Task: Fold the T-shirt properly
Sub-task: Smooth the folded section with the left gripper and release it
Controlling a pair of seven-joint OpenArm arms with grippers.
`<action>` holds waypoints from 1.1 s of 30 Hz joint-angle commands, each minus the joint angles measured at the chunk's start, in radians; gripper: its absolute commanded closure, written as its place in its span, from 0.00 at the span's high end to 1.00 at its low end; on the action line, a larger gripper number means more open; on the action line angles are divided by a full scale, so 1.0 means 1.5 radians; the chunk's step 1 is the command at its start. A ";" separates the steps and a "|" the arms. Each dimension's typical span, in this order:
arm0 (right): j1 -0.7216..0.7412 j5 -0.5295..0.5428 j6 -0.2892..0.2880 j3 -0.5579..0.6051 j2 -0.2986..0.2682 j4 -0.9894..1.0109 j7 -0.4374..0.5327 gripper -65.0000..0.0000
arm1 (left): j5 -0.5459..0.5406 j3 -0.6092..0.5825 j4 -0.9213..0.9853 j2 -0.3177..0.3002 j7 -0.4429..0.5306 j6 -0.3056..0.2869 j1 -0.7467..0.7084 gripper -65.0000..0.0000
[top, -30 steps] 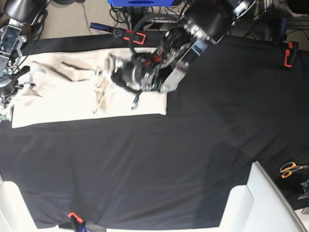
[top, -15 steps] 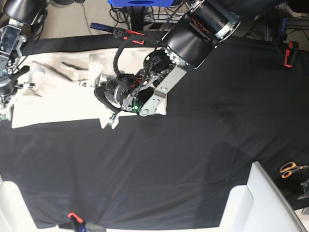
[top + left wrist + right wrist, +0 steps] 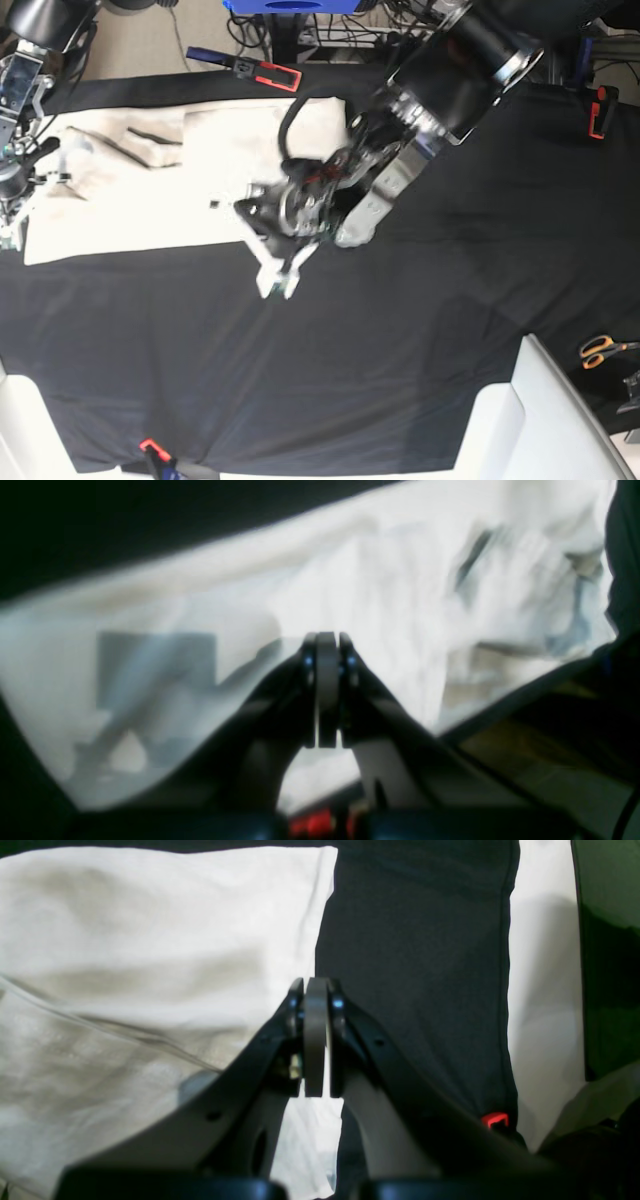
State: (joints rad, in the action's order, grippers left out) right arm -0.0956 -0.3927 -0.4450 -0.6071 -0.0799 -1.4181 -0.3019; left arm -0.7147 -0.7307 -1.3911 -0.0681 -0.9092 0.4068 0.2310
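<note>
We see the T-shirt (image 3: 150,190) partly folded, lying in a long strip across the far left part of the desk (image 3: 420,330), on its black cloth. Our left gripper (image 3: 283,278) is closed, its jaws pressed together with nothing clearly between them; it hangs above the shirt, just inside its near edge, and its own view is too blurred to show contact. Our right gripper (image 3: 316,1037) is closed too, empty, poised over the shirt's edge (image 3: 320,900) where cream cloth meets black.
</note>
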 commanded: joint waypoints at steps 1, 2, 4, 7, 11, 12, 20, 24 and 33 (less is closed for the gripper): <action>0.008 0.005 0.005 -0.003 -0.011 -0.010 0.013 0.00 | -0.008 0.002 -0.021 0.001 0.004 0.001 0.003 0.00; 0.008 0.005 0.005 -0.003 -0.011 -0.010 0.013 0.00 | -0.008 0.002 -0.026 -0.006 0.004 0.003 -0.005 0.00; 0.008 0.005 0.005 -0.002 -0.010 -0.010 0.013 0.00 | -0.008 0.002 -0.028 -0.016 0.004 0.004 -0.022 0.00; 0.008 0.005 0.005 -0.001 -0.010 -0.010 0.013 0.00 | -0.005 0.003 -0.030 -0.033 0.004 0.005 -0.039 0.00; 0.008 0.005 0.005 -0.001 -0.009 -0.010 0.013 0.00 | -0.004 0.004 -0.030 -0.051 0.007 0.006 -0.049 0.00; 0.008 0.005 0.005 -0.001 -0.009 -0.010 0.013 0.00 | -0.003 0.004 -0.030 -0.051 0.007 0.006 -0.049 0.00; 0.006 0.005 0.005 -0.001 -0.009 -0.010 0.013 0.01 | -0.003 0.010 -0.036 -0.059 0.008 0.006 -0.034 0.00; 0.006 0.005 0.005 0.000 -0.009 -0.010 0.013 0.01 | -0.003 0.041 -0.059 -0.059 0.005 0.006 -0.028 0.00; 0.009 0.005 0.005 0.000 -0.007 -0.010 0.013 0.01 | -0.002 0.044 0.021 -0.060 0.010 0.005 -0.009 0.00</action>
State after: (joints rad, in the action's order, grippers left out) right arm -0.0948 -0.3931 -0.4450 -0.6067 -0.0776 -1.4181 -0.3031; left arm -0.7143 -0.6689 -1.3449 -0.1612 -0.9035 0.4187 0.1970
